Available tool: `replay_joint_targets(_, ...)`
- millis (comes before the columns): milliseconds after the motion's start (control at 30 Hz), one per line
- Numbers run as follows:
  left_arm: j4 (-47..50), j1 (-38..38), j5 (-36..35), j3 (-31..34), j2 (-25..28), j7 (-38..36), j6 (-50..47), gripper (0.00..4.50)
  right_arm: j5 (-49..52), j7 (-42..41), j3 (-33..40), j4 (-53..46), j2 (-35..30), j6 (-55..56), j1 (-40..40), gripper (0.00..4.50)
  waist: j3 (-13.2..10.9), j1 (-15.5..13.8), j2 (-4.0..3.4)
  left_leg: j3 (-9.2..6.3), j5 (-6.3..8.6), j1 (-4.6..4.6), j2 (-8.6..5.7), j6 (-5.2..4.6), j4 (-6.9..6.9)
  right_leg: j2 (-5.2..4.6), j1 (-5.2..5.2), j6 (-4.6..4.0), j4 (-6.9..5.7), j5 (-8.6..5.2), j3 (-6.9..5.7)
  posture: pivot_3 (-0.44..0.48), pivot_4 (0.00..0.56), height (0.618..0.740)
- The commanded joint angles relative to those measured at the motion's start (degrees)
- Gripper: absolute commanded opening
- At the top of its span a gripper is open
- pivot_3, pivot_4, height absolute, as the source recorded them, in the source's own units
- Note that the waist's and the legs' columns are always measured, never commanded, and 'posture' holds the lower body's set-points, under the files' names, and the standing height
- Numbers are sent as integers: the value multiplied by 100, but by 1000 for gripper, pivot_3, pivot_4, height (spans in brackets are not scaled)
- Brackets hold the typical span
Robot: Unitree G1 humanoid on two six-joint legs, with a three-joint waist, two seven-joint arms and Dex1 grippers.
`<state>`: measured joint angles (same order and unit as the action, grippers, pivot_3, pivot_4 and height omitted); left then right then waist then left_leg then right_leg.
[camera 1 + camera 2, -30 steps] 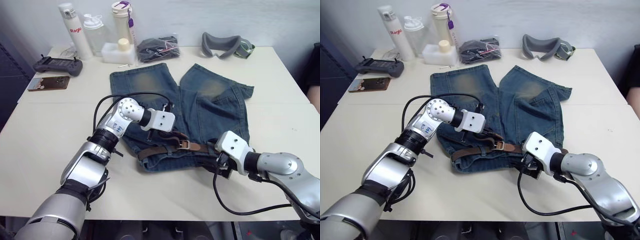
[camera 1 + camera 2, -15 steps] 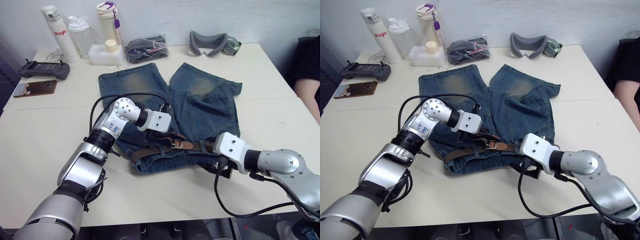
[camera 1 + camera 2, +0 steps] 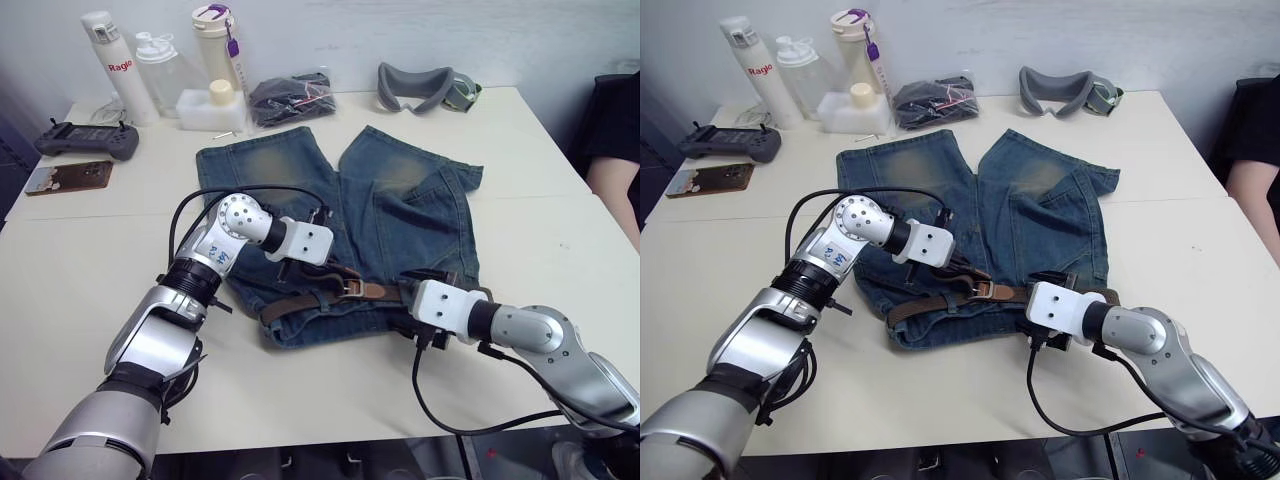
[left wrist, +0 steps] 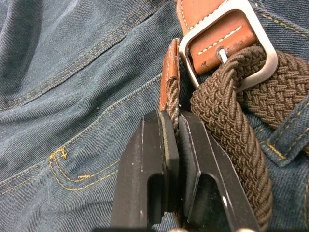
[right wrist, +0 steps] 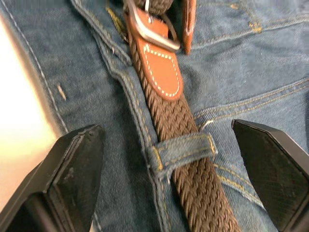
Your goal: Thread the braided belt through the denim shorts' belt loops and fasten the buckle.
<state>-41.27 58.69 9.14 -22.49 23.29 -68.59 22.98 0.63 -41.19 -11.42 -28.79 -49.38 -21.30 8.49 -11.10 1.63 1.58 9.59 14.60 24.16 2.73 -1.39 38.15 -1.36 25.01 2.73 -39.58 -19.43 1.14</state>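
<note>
**Pinching the belt tip beside the buckle**

Lying flat on the table (image 3: pixel 90 290), the shorts (image 3: pixel 400 215) are showing in the left eye view with their waistband toward the robot and both legs pointing away. The belt (image 3: pixel 300 303) is running along that waistband, and the buckle (image 3: pixel 352 288) is sitting near its middle. The left tool (image 3: pixel 325 272) is reaching down onto the belt just beside the buckle, while the right tool (image 3: pixel 412 312) is hovering over the waistband on the buckle's other side. Along the table's far edge, three bottles (image 3: pixel 165 70), a dark bundle (image 3: pixel 290 97) in clear plastic and a grey headset (image 3: pixel 420 85) are standing or lying clear of the shorts; a controller (image 3: pixel 85 140) and a phone (image 3: pixel 70 177) are resting at the far left.

Looking through the left wrist view, the left tool (image 4: pixel 176 133) is clamping together on the belt's leather-tipped end (image 4: pixel 170 72), which is standing on edge right against the buckle (image 4: pixel 229 46). The woven strap (image 4: pixel 231 140) is curving away beside the fingers (image 4: pixel 149 159).

Looking through the right wrist view, the right tool (image 5: pixel 169 154) is holding its fingers (image 5: pixel 67 179) wide apart, touching nothing. Between them, the belt (image 5: pixel 178 130) is passing under a loop (image 5: pixel 183 150), with the buckle (image 5: pixel 149 29) farther along.
</note>
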Motion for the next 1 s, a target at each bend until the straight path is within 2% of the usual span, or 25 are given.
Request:
replay_joint_targets(33, 183, -22, -82, 95, 33, -47, -24, 0, -92, 77, 56, 116, 250, 247, 250, 4462, 0, 0, 0, 0, 0, 0, 0, 0, 0, 0, 0, 0, 0, 0, 0, 0, 150, 728)
replay_joint_targets(233, 174, -5, -90, 127, 61, -32, -48, 0, -327, 184, -30, 456, 572, 517, 421, 4462, 1, 0, 1, 0, 0, -1, 0, 0, 3, 0, -2, 0, -3, 0, -2, 0, 150, 728)
replay_joint_targets(267, 159, 8, -94, 140, 82, -34, -47, 0, -383, 178, -76, 530, 638, 557, 435, 4233, 1, 1, 1, 0, 0, -1, 0, 0, 5, 0, -2, 0, -4, 0, -2, 0, 150, 728)
replay_joint_targets(367, 94, 67, -107, 207, 135, 13, -59, 0, -544, 236, -209, 798, 844, 737, 485, 3229, 1, 1, 2, -1, 0, -2, 1, 0, 4, 0, -2, -2, -5, -1, -4, 0, 150, 728)
replay_joint_targets(533, 52, 128, -141, 313, 190, -1, -120, 0, -502, 266, -164, 953, 1173, 966, 579, 760, 1, 4, 2, 0, 0, -2, 0, 0, 5, 0, -1, -2, -9, -1, -4, 0, 150, 728)
replay_joint_targets(567, 61, 132, -168, 337, 198, -22, -161, 0, -432, 255, -140, 944, 1248, 958, 586, 306, 1, 4, 2, 0, 0, -2, 1, 0, 5, 0, -2, -2, -9, -1, -4, 0, 150, 728)
replay_joint_targets(600, 83, 151, -211, 375, 221, -66, -214, 0, -378, 251, -122, 938, 1332, 935, 613, 50, 1, 5, 2, 0, 0, -2, 1, 0, 5, 0, -1, -2, -10, -1, -5, 0, 150, 728)
replay_joint_targets(1000, 198, 141, -345, 512, 364, -315, -409, 0, -467, 474, 142, 1096, 1655, 508, 786, 50, 1, 9, 2, 0, 0, -1, 1, 1, 6, -1, -1, -2, -13, -1, -6, 0, 150, 728)
